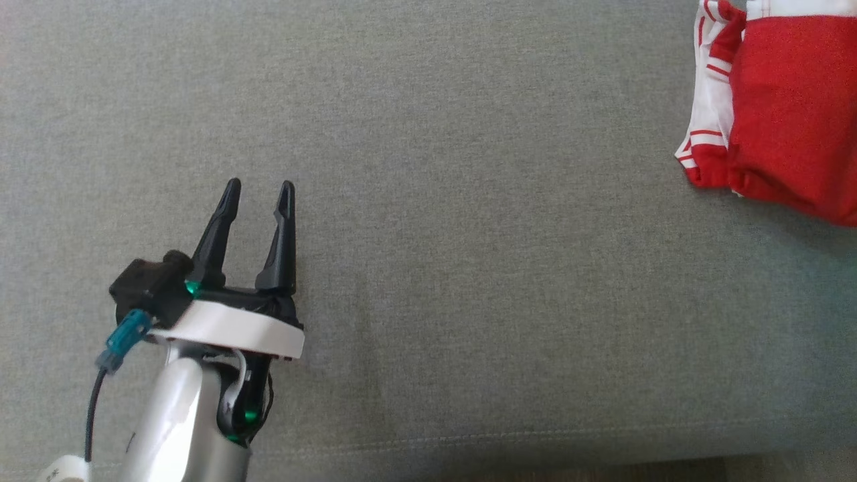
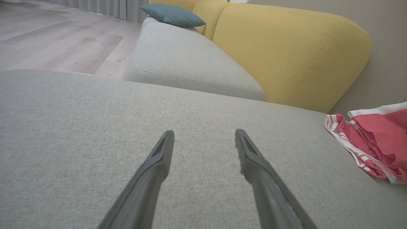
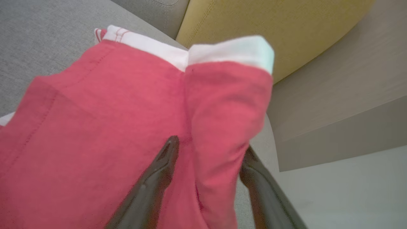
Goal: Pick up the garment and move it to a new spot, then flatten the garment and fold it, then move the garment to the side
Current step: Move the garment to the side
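Right pincer (image 3: 210,146), spread apart, straddles a fold of the garment (image 3: 95,127), seemingly unclamped; the spread left pincer (image 1: 260,186) sits well away.

Grey fabric sofa seat (image 1: 428,268), broad and flat.
Red-and-white garment (image 1: 783,107) lying bunched at right side, touching the fabric; teal pillow (image 2: 173,15) on neighbouring grey seat (image 2: 178,63).

In my left wrist view a grey sofa seat (image 2: 79,127) fills the lower half; a second grey seat (image 2: 178,60) lies beyond it at 12 o'clock; yellow back cushions (image 2: 286,54) stand at 1; a teal pillow (image 2: 173,15) rests at 12; pale wood floor (image 2: 47,41) and grey curtains (image 2: 105,8) show at 11; a beige wall (image 2: 384,70) is at 3.
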